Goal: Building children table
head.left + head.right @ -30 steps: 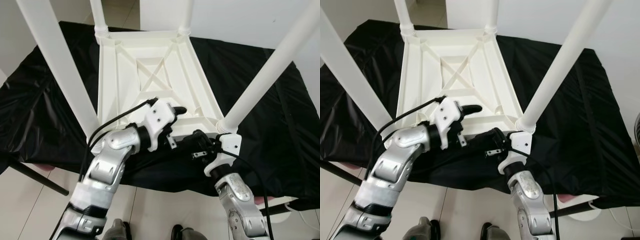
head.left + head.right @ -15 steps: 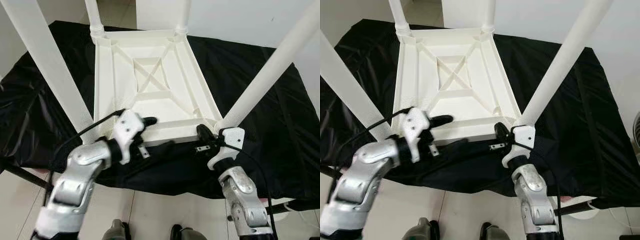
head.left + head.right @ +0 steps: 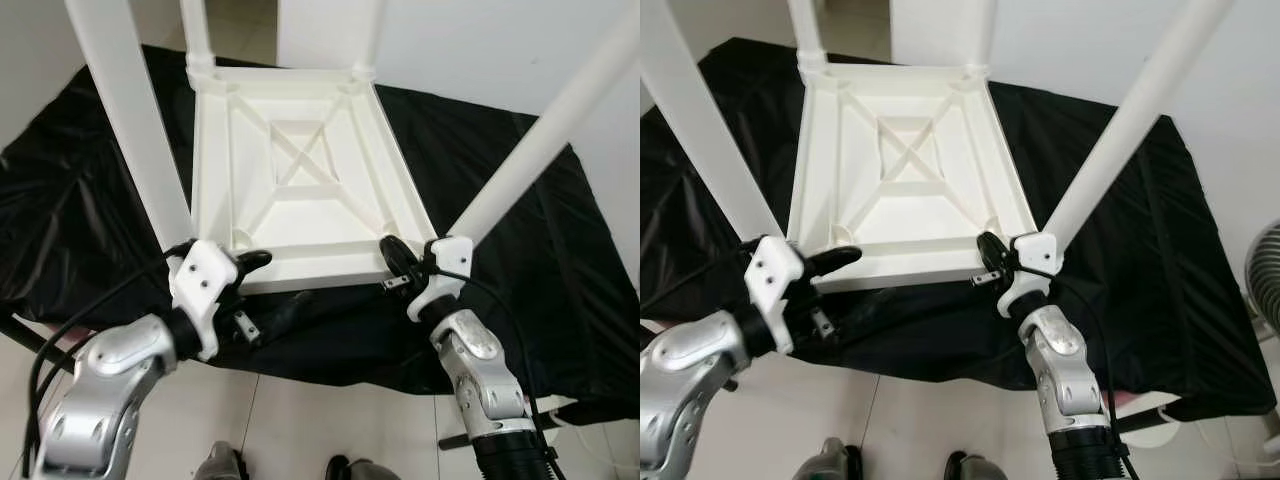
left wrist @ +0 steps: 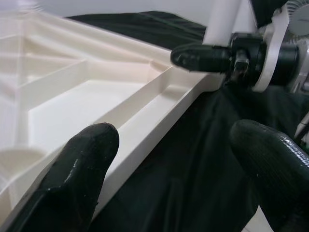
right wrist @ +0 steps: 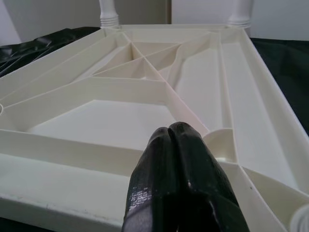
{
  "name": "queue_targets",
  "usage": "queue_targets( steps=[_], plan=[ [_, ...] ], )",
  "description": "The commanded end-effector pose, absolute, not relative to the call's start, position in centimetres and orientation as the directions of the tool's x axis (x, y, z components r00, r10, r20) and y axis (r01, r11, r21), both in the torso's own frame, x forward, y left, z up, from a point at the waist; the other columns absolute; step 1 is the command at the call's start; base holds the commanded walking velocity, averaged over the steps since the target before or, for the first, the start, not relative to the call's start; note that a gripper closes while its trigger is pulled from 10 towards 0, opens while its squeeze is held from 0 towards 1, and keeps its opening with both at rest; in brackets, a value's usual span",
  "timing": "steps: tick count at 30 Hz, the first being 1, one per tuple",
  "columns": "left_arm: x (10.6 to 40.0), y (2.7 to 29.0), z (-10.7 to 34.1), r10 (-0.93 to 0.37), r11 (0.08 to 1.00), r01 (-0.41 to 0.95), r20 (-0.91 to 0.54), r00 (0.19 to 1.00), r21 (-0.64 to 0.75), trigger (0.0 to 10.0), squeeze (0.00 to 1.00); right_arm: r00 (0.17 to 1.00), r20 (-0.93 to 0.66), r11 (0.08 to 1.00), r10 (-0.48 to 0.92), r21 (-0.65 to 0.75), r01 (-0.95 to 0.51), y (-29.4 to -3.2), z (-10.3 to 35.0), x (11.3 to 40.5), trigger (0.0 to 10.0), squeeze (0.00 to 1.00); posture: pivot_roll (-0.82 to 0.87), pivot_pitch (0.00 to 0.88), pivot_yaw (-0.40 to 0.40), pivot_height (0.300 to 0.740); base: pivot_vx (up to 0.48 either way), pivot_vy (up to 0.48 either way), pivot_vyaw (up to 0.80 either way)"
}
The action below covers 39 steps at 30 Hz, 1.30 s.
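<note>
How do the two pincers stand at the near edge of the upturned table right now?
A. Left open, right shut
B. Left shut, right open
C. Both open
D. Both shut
A: in the left wrist view the left pincer has its two black fingers spread apart at the rim of the white table, while the right pincer has its fingers pressed together over the near edge.

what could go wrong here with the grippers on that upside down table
Two risks, both guesses. The left gripper is open astride the near rim of the upside-down white table, one finger inside the frame, so a lift may slip off the smooth plastic. The right gripper is shut at the near right corner, and a push there could slide the table on the loose black cloth.
</note>
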<state>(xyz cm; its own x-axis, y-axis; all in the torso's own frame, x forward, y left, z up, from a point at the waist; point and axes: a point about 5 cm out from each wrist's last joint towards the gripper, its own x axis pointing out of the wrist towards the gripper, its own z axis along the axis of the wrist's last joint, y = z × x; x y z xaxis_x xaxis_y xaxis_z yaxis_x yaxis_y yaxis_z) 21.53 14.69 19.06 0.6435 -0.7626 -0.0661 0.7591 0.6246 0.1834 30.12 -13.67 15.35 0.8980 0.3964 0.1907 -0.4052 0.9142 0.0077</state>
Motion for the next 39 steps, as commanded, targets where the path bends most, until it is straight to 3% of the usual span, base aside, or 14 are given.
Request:
queue_targets(
  steps=[1,20,33,35,39],
  plan=[
    [20.9,15.1,19.2,-0.757,0.63,0.756,-0.077,0.649,0.178,10.0,0.0,0.89,0.178,0.904,0.421,0.002,-0.428,-13.5,15.0,30.3,10.0,0.0,0.3,0.125,-0.129,0.74,0.0,0.0,0.0],
    [17.3,21.3,18.7,-0.534,0.775,0.583,-0.24,0.811,0.245,10.0,0.0,0.828,0.176,0.841,0.533,-0.004,-0.541,-11.4,14.7,32.2,10.0,0.0,0.42,0.146,-0.199,0.74,0.0,0.0,0.0],
    [18.9,26.1,19.1,-0.386,0.821,0.461,-0.268,0.883,0.336,10.0,0.0,0.831,0.188,0.845,0.523,0.01,-0.534,-11.5,14.2,30.9,10.0,0.0,0.36,0.141,-0.159,0.74,0.0,0.0,0.0],
    [21.2,27.4,19.5,-0.317,0.851,0.377,-0.214,0.924,0.366,10.0,0.0,0.85,0.192,0.864,0.49,0.019,-0.503,-12.0,13.9,29.9,10.0,0.0,0.33,0.136,-0.145,0.74,0.0,0.0,0.0],
    [23.0,27.7,19.8,-0.291,0.871,0.334,-0.169,0.942,0.361,10.0,0.0,0.867,0.197,0.882,0.458,0.027,-0.471,-12.5,13.9,29.3,10.0,0.0,0.3,0.134,-0.127,0.74,0.0,0.0,0.0]
  ],
)
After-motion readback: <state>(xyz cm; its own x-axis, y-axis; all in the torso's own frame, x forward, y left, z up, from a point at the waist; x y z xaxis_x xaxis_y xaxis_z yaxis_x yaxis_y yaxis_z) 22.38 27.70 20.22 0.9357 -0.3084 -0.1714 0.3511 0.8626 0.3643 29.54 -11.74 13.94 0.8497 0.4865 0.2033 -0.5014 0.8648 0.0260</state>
